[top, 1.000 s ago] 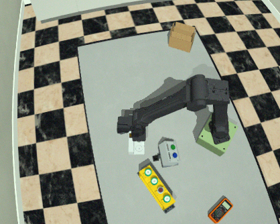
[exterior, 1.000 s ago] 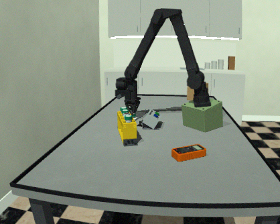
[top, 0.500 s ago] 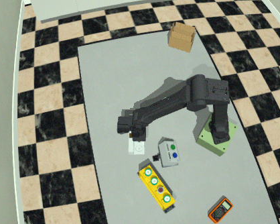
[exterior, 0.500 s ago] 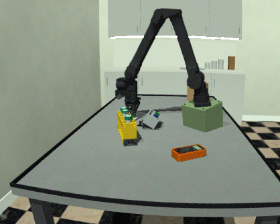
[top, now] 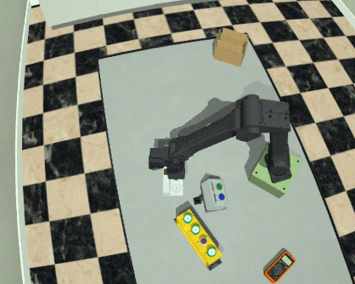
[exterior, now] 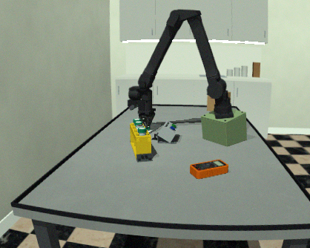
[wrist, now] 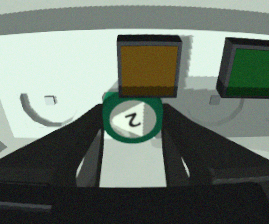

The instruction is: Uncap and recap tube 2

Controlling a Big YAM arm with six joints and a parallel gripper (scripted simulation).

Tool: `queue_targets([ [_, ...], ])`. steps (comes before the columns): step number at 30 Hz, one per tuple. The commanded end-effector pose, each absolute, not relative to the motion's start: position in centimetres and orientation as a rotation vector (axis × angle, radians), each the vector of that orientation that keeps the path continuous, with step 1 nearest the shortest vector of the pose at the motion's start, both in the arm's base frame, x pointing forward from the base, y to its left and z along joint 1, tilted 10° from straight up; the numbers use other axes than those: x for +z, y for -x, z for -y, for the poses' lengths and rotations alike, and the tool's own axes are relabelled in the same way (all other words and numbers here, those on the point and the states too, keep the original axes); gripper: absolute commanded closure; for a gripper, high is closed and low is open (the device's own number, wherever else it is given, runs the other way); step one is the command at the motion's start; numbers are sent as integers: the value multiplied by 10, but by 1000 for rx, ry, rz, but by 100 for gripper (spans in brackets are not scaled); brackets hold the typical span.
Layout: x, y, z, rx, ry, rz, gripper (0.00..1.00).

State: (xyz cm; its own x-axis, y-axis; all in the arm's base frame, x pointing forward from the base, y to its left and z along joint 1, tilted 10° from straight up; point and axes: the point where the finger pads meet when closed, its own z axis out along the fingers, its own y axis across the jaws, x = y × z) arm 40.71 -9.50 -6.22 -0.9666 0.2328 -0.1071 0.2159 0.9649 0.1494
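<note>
My gripper [exterior: 147, 125] [wrist: 132, 113] is shut on the green cap marked 2 [wrist: 134, 128], label towards the wrist camera. The cap is over or in nest 2 of the white cap tray [top: 166, 188] [wrist: 80, 60] and hides that nest; whether it touches down I cannot tell. The amber lamp [wrist: 148, 65] and green lamp [wrist: 255, 70] look dark. In the yellow decapping station [top: 186, 233] [exterior: 142, 145], tube 2 [top: 204, 241] is uncapped; the other three tubes carry green-rimmed caps. The grey key housing [top: 211, 203] [exterior: 166, 134] bears the green key [top: 219, 186] and blue key [top: 222, 196].
The key housing stands between the tray and the green arm base [top: 261, 180] [exterior: 224, 130]. An orange multimeter [top: 279, 267] [exterior: 209, 171] lies by the station's far side from the tray. A cardboard box [top: 230, 53] stands at the opposite table end.
</note>
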Motion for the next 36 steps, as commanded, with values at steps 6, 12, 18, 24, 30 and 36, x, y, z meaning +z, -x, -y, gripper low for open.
queue_targets([
  [6,-72,-408,94,208,-348,-2998,100],
  [12,-76,-403,90,212,-348,-3011,100],
  [18,-77,-404,88,211,-342,-3005,100],
  [24,-79,-404,87,213,-338,-3005,100],
  [30,-79,-404,87,213,-338,-3005,100],
  [36,-79,-404,86,213,-338,-3005,100],
])
